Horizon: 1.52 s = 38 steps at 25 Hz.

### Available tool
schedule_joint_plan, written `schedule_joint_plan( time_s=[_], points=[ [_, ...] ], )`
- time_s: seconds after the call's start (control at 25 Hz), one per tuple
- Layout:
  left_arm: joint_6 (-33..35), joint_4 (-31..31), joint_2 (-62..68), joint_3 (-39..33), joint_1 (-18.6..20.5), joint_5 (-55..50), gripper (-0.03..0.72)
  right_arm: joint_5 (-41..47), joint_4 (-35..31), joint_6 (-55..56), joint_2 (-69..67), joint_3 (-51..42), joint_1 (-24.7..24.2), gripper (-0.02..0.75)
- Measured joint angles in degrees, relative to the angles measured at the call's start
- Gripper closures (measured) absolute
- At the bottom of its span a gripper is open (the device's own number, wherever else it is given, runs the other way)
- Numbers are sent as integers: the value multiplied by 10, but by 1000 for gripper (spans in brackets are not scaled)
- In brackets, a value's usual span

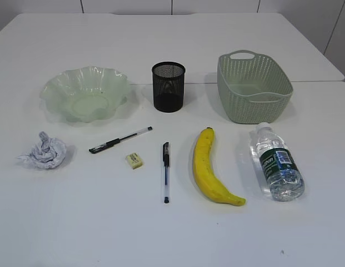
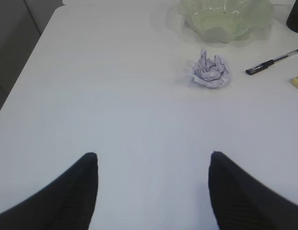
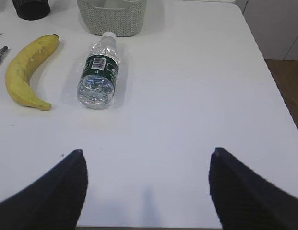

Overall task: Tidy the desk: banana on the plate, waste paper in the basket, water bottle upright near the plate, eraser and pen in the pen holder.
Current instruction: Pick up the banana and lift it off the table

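Above the bare white desk (image 2: 115,110), both grippers' fingers (image 2: 86,191) (image 3: 72,187) are spread wide, empty.

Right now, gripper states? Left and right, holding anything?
Left gripper: open, holding nothing, above bare desk short of the waste paper.
Right gripper: open, holding nothing, short of the water bottle.

A: Left gripper (image 2: 153,160)?
B: Jaws spread wide, nothing between the dark fingertips (image 2: 89,165), hanging above bare desk (image 2: 115,110).
A: Right gripper (image 3: 146,158)?
B: Same, fingers (image 3: 77,160) wide apart, empty. Neither arm shows in the exterior view.
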<state>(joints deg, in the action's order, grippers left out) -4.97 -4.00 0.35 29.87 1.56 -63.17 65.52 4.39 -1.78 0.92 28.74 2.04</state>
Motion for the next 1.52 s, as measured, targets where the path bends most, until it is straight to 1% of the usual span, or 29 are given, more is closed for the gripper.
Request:
schedule_joint_plan(
  time_s=[0.76,1.16,1.32,1.44,1.52],
  points=[
    [0,2,0,0,0,0,188,0,-2,0,0,0,0,152],
    [0,12,0,0,0,0,209,0,-7,1,0,0,0,151],
    [0,13,0,0,0,0,210,-10,-8,18,0,6,0,151],
    [0,14,0,9,0,31,218,-31,-8,42,0,11,0,151],
    [0,20,1,19,0,75,230,-49,-9,49,0,12,0,151]
  ],
)
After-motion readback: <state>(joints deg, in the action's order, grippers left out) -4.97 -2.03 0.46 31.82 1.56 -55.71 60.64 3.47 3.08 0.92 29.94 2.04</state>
